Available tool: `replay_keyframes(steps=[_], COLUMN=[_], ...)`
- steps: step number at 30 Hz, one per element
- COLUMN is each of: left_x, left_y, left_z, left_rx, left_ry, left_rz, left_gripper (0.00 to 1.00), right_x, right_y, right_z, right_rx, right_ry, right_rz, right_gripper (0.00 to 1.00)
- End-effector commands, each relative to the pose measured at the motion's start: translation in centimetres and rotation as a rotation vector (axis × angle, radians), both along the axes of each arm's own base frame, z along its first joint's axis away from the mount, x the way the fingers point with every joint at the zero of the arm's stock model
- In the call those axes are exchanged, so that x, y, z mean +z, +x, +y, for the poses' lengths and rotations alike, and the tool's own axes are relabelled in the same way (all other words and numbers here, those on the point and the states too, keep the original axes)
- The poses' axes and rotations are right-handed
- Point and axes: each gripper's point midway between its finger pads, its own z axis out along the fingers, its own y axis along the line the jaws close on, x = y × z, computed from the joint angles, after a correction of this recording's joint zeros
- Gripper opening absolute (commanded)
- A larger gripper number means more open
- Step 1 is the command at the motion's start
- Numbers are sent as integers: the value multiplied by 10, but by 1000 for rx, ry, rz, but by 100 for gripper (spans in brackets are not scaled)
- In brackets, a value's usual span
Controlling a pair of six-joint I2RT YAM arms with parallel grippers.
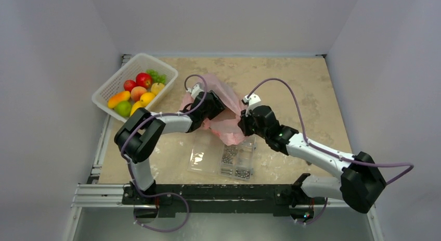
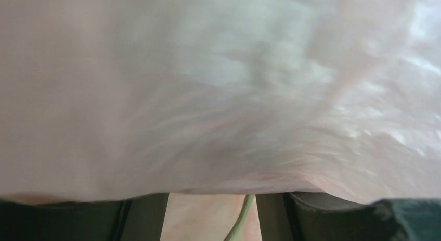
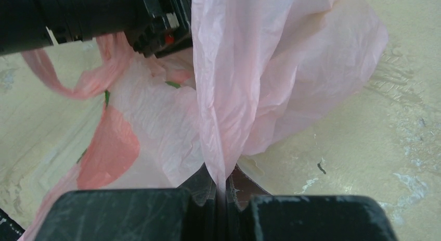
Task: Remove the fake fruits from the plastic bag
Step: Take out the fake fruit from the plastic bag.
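Well above the surface my right fingers clamp a fold of the pink bag; my left fingers, under its film, grip unreadable, sit nearer the fruit.

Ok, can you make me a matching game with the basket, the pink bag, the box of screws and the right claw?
Things:
1. white basket
2. plastic bag
3. case of screws
4. right claw

States:
A. shut, pinching pink film
B. holds toy fruits, far left
C. crumpled, in the middle
D. lying flat, nearer than the bag

Pairs: 1-B, 2-C, 3-D, 4-A
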Motion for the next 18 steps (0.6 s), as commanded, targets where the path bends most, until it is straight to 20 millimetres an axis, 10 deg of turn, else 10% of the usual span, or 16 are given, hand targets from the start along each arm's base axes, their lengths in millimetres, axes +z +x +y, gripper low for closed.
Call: replay_keyframes(steps=[1, 18], left_x=[46, 69], left_y=[35, -33], left_z=[43, -9], left_rx=[97, -192], left_ry=[63, -20], left_rz=[-148, -190], left_gripper=[59, 67], right_x=[14, 27], right_y=[-1, 5], right_z=[2, 10], right_rx=[27, 39], right_ry=[31, 54], right_rz=[-52, -77], right_gripper=[0, 0])
